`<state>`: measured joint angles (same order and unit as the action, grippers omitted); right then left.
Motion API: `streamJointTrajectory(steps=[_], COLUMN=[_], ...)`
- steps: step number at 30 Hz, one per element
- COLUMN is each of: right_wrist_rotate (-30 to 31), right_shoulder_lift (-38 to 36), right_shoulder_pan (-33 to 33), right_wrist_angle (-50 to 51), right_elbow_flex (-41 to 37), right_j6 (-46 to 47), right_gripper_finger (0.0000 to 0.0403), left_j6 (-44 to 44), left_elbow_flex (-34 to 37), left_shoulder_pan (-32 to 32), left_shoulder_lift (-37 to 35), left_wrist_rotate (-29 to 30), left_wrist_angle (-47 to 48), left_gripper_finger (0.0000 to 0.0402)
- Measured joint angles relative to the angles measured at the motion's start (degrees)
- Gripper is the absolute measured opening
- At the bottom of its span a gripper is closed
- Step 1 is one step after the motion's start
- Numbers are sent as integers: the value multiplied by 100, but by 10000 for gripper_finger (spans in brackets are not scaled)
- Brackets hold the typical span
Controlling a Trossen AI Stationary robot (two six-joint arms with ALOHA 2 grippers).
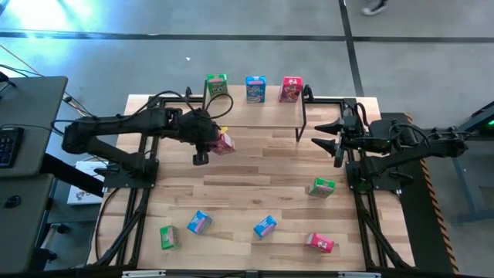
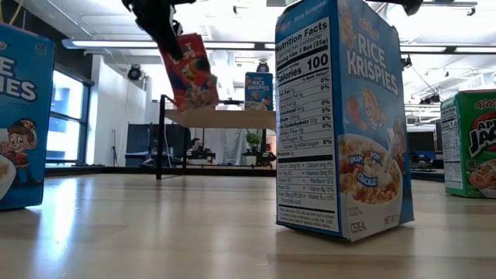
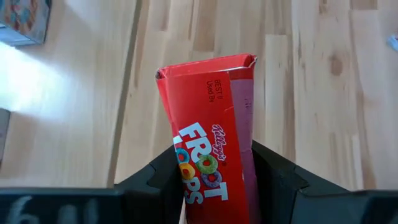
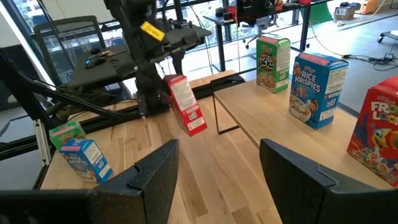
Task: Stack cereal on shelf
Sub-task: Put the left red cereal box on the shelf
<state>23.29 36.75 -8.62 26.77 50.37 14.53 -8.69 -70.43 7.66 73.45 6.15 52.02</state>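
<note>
Three cereal boxes stand upright in a row on the shelf at the far edge of the table: a green box, a blue Rice Krispies box and a red Froot Loops box. The plank's near strip in front of them is bare, and the thin black legs show at its ends.

Five more boxes lie scattered on the tabletop, well apart from one another: a green one just beside the right arm's base, then along the near side a second green one, two blue ones and a pink-red one.

The left gripper reaches from the left side toward the middle of the table, just in front of the shelf's left half, and is clamped on a red Froot Loops box — the fingers press its two broad faces. The box hangs clear of the wood, tilted (in the low view its lower end sits about level with the shelf plank).

The right gripper waits near the shelf's right leg, pointing toward the table's middle, its jaws apart and holding nothing.

The table is pale butcher-block wood on a black frame. Around it lies a grey concrete floor; a dark desk with a keyboard stands at the left — and the low view shows an open workspace with large windows and ceiling lights.
</note>
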Motion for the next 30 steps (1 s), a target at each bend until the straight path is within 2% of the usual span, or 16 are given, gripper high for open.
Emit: streamJointTrajectory(steps=[8,16,30], right_wrist_rotate=[9,22,177], right_shoulder_lift=[-2,0,8], right_shoulder_pan=[2,1,1], right_wrist_angle=[-10,-387,-1537], right_elbow_flex=[0,0,0], right_j6=[1,63,-300], right_gripper_finger=[218,218,218], left_j6=[14,505,1720], left_elbow_flex=[4,4,4], left_shoulder_pan=[101,35,-648], left_shoulder_lift=[426,709,733], left_wrist_rotate=[-118,-117,-116], left_wrist_angle=[35,32,-20], left_gripper_finger=[142,142,142])
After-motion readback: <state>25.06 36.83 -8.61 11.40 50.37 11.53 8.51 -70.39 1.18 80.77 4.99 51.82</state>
